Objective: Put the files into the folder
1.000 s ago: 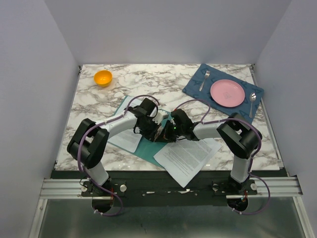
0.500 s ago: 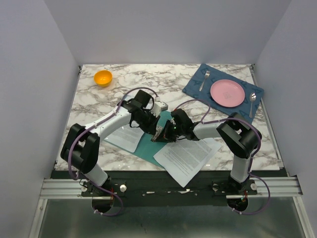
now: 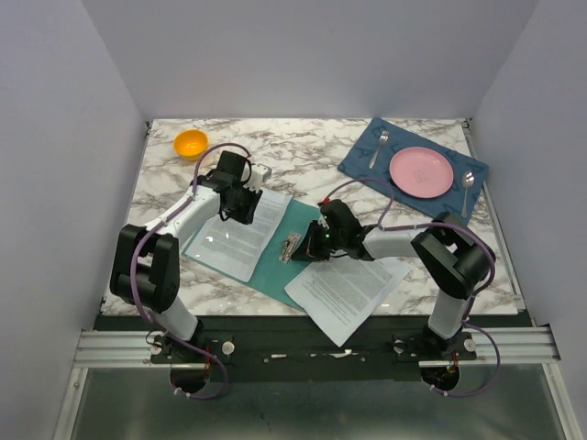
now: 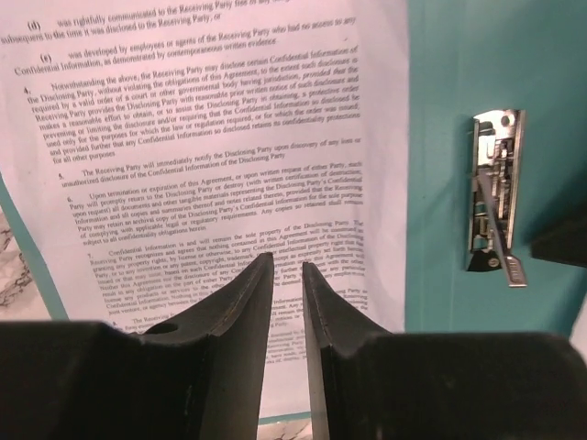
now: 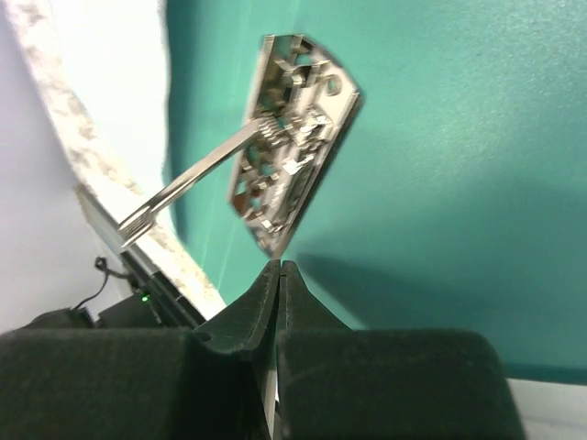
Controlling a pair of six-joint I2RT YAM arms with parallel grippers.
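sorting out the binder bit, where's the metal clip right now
In the top view the metal clip lies near mid-table on the open folder's teal inside, just right of the printed sheet, with the right claw close beside it.

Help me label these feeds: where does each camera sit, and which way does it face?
Top external: above and behind the bases, looking down on the marble table; both arms show.
Left wrist: left arm, facing down at a printed sheet on the teal folder; the left tool, parted, shows.
Right wrist: right arm, close over the folder's metal clip; the right tool, shut, shows.
Shared: both wrist views show the clip.
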